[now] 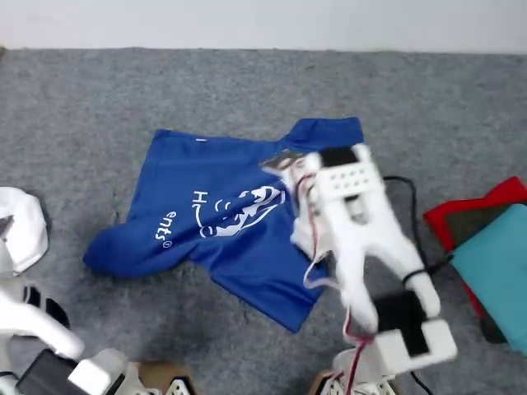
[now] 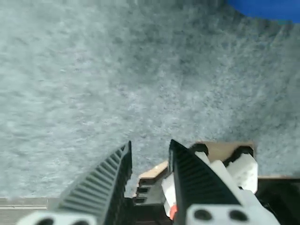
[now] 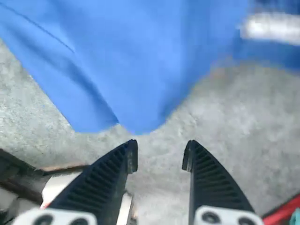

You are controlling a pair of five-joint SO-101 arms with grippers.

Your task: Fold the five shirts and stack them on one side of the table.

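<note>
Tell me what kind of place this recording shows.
Probably a robot test bench, not a home: a table covered in grey felt, a blue T-shirt lying on it, and the white right arm above the shirt.

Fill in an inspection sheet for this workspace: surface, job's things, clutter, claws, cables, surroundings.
Surface: grey felt-like cover.
Job's things: blue shirt spread out, rumpled, mid-table; white shirt at the left arm's edge; red shirt and teal shirt overlapping at the opposite edge.
Clutter: nothing seen.
Claws: left claw open, empty, over bare cover; right claw open, empty, at the blue shirt's edge.
Cables: black cable on the cover beside the right arm.
Surroundings: white wall behind the table.
</note>
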